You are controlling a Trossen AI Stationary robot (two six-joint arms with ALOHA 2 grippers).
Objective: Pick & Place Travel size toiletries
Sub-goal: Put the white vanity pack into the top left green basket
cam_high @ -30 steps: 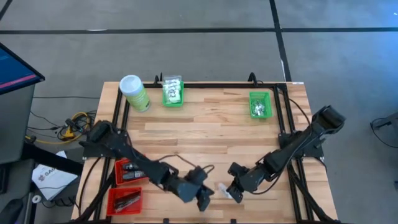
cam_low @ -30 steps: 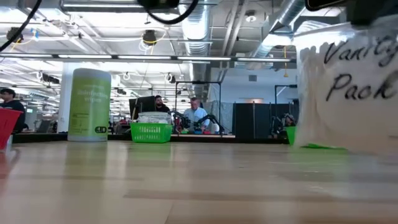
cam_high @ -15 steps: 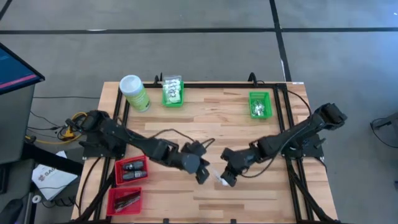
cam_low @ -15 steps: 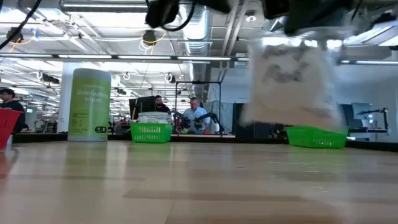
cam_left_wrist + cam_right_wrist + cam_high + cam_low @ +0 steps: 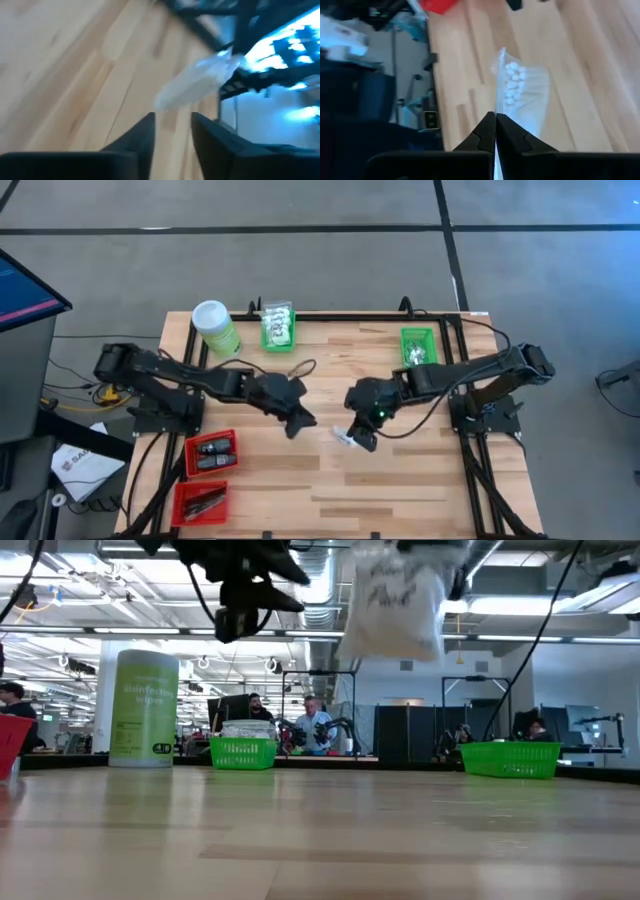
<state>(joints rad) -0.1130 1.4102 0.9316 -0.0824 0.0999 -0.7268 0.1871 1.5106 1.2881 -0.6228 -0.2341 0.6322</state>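
Your right tool [image 5: 357, 436] is clamped on a clear packet [image 5: 345, 437], held above the tabletop [image 5: 400, 480]. Your left tool [image 5: 298, 422], fingers apart and empty, sits just beside it. The green basket [image 5: 418, 348] lies beyond, on the right arm's side.

Overhead, table-level, 2 wrist views

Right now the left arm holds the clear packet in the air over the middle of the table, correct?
No: the right gripper holds the clear packet, its fingers shut on the edge, as the right wrist view shows. The left gripper hangs apart from it. The rest stands: it is in the air over the table.
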